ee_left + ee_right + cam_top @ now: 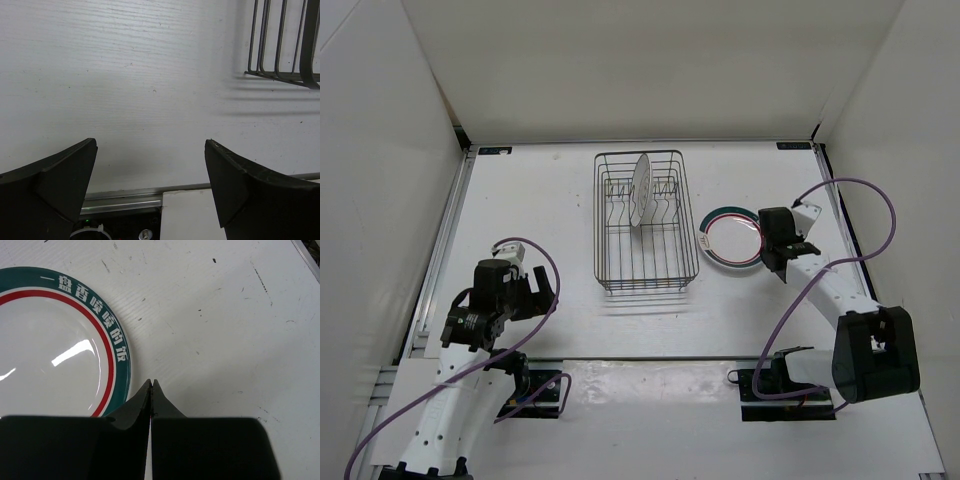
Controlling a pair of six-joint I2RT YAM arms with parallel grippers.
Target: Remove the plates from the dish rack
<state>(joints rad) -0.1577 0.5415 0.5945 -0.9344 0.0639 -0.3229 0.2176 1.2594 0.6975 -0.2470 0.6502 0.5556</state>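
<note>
On the tabletop (540,200), just right of the dish rack (648,287), a ringed plate (730,238) lies flat, near the rack's right edge but apart from it. My right tool (151,384) is pressed together and grips nothing. Its tips stand just beside the plate's teal rim, on the side away from the rack; I cannot tell if they touch it. Bare tabletop runs from there to the right wall (910,150). One upright plate (642,190) stands between the tines in the far half of the rack. My left tool (151,141) is spread wide above bare tabletop, well apart from the rack's near left corner, with free room around it.
</note>
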